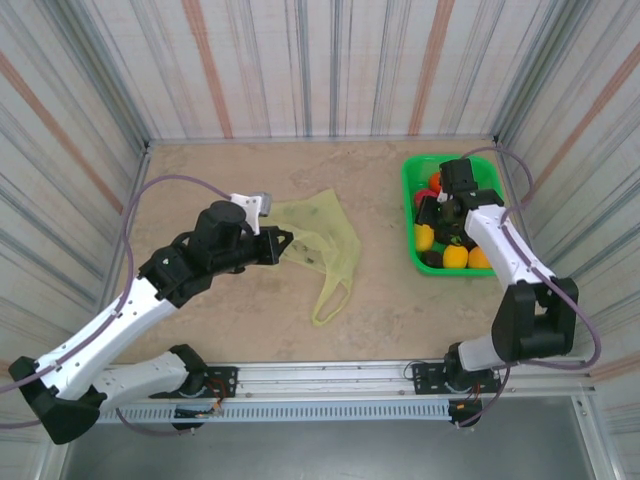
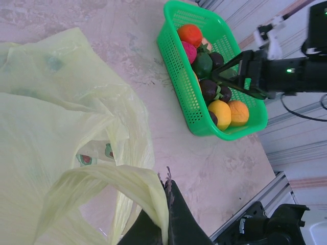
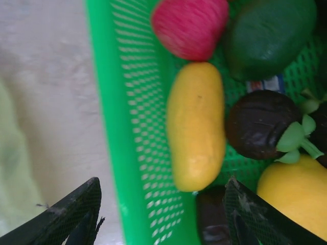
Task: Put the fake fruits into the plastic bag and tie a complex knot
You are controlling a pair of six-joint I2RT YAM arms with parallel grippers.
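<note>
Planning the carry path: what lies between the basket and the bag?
Nothing. In the top view, only bare tabletop separates the bag from the basket.

My left arm reaches forward and inward, wrist level, its gripper (image 1: 288,240) pinched tight on the plastic bag (image 1: 325,225). My right arm folds up from its base and stretches ahead, wrist tipped down, its gripper (image 3: 162,184) spread wide.

The bag (image 1: 318,240) lies in the middle of the counter (image 1: 200,180). The basket (image 1: 408,210) sits to its right, farther back. The fruits (image 1: 455,257) are in the basket.
</note>
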